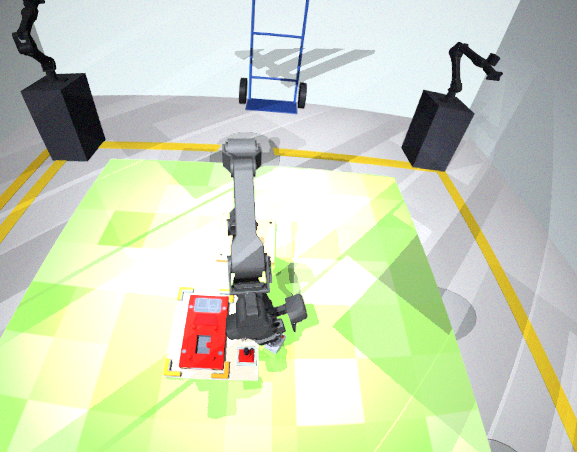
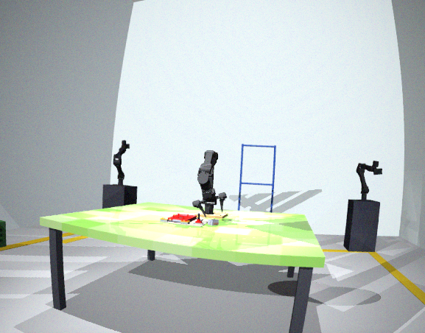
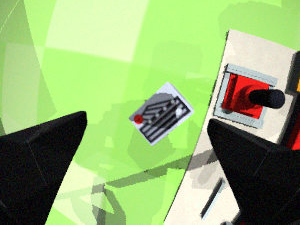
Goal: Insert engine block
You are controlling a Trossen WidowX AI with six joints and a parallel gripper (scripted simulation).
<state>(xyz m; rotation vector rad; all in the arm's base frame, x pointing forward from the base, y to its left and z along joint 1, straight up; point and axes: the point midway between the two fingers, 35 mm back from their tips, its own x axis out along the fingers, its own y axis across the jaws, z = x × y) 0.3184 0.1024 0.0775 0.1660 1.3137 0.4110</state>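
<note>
The engine block [image 1: 274, 345] [image 2: 213, 222] [image 3: 161, 114] is a small grey block with black slots and a red dot on top. It lies on the table just right of the white board, turned at an angle in the wrist view. The red car body [image 1: 202, 325] [image 2: 180, 218] lies on the board between yellow corner pieces; its opening [image 1: 202, 345] shows grey inside, with a small red part at its right side. My gripper [image 2: 213, 212] [image 3: 149, 121] is open and empty above the block, one finger to each side in the wrist view. The top view partly hides the fingers.
A red piece with an upright black knob [image 1: 246, 355] [image 3: 270, 98] stands in a grey frame on the white board [image 1: 244, 373] [image 3: 240, 46], between car body and block. A pale tray [image 2: 219, 216] lies farther back, partly behind the arm.
</note>
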